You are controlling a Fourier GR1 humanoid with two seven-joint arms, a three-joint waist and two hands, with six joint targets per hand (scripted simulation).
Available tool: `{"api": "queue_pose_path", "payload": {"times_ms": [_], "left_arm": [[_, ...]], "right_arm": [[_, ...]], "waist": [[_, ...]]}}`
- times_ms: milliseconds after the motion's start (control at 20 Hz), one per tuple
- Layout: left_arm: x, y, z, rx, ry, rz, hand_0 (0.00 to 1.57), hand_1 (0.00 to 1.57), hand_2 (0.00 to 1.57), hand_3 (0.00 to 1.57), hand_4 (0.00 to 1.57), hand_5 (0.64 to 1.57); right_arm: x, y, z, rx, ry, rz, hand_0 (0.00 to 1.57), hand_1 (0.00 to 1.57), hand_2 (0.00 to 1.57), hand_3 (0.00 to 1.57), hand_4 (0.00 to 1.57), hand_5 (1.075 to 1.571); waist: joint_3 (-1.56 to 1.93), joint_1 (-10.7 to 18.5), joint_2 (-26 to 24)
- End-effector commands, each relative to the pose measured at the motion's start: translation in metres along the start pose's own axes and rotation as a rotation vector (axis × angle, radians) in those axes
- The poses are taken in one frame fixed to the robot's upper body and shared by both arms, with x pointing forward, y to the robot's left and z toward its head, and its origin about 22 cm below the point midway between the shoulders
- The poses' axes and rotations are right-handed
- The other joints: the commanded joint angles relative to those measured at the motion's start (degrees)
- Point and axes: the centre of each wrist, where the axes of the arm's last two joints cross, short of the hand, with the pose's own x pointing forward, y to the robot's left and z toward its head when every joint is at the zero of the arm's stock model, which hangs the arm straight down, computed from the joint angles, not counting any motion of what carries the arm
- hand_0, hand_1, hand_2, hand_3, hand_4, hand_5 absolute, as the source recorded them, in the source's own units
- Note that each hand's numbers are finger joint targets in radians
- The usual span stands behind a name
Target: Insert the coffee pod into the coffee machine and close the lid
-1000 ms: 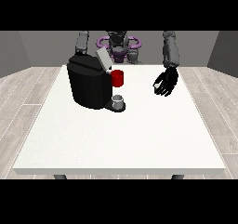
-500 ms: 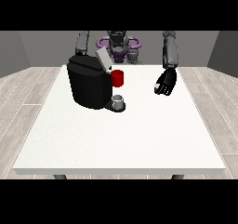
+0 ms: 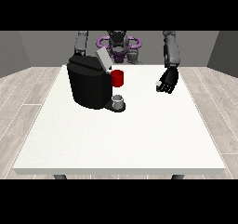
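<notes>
The white worktop (image 3: 116, 139) is bare at its near side. Farther back stands the black coffee machine (image 3: 88, 81), with its lid (image 3: 103, 59) tilted up and open. A red thing at the machine (image 3: 117, 78) sits at its front. Just below that, a small grey thing (image 3: 118, 100) stands on the machine's base; it may be the pod, but I cannot tell for sure.

The robot hand at the view's right (image 3: 168, 80) hangs above the worktop, well apart from the machine. It holds a small pale thing. Its fingers look curled in around it. From this robot hand, the grey thing lies off toward the view's left and a bit nearer the camera. The grey thing looks upright.

The other arm goes down behind the machine, and its robot hand does not show. So the robot hand at the view's right looks like the one to reach across. Nothing is in the way between them.
</notes>
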Motion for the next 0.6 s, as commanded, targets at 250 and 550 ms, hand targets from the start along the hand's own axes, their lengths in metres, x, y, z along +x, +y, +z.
{"api": "queue_pose_path", "payload": {"times_ms": [250,550], "left_arm": [[0.033,0.018,-0.023,-0.02,-0.103,0.17,1.45,1.45,1.43,1.35,0.53,1.571],[0.067,0.074,-0.042,-0.065,-0.152,0.148,1.4,1.4,1.39,1.33,0.54,1.571]], "right_arm": [[-0.034,-0.012,0.006,-0.02,0.1,0.029,0.0,0.0,0.0,0.0,0.0,1.571],[-0.047,-0.001,0.006,0.0,0.102,0.059,0.0,0.0,0.0,0.0,0.0,1.571]], "waist": [[0.01,1.46,-5.44],[0.03,1.35,-7.21]]}}
